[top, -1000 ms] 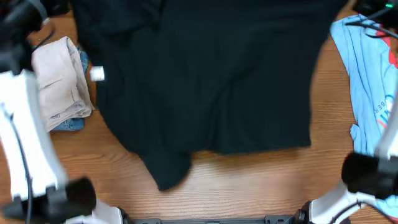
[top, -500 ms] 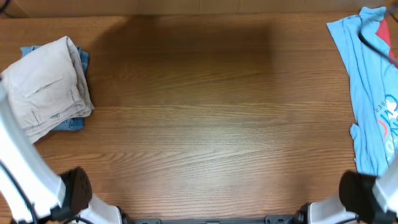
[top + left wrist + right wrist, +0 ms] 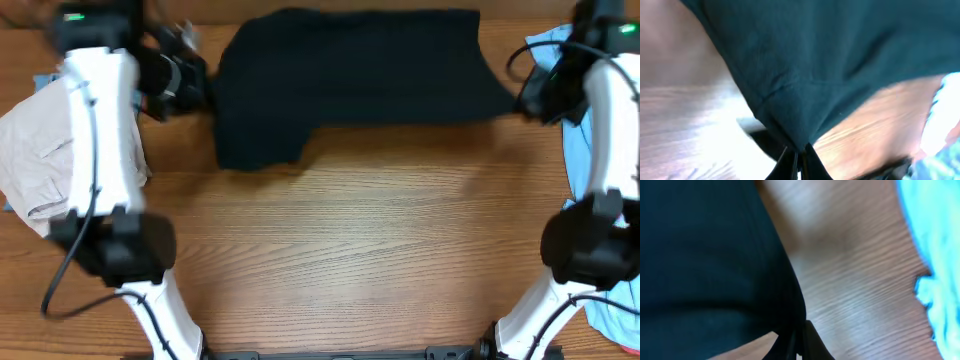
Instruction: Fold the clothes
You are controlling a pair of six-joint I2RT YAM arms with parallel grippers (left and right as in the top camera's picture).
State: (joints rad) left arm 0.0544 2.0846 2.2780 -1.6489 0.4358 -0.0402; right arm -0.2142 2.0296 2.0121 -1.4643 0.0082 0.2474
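- The black shirt [image 3: 350, 70] is spread sideways along the far side of the worktop [image 3: 350, 260], held at its two ends by the arms. A shorter flap of it reaches nearer on its left part.
- The left end effector [image 3: 799, 160] has its fingers pressed together on a corner of the shirt. In the left wrist view the cloth fans up and outward from that pinch, with wood grain showing on either side.
- The right end effector [image 3: 798, 342] is likewise closed, nipping the shirt's opposite edge. The dark cloth fills the left part of the right wrist view.
- From these blurred views I cannot tell whether the shirt's middle rests on the wood or hangs just above it.
- The beige trousers [image 3: 40, 150] sit in a loose bundle at the left edge of the worktop, apart from the shirt. The white link of the left arm [image 3: 105, 130] crosses in front of them and hides their right side.
- The light-blue tee [image 3: 573, 150] lies along the right edge, and the right arm [image 3: 603, 130] stands over it and covers much of it.
- In the right wrist view a strip of bare wood separates the tee from the shirt's held edge, so the two garments are near each other but not touching there.
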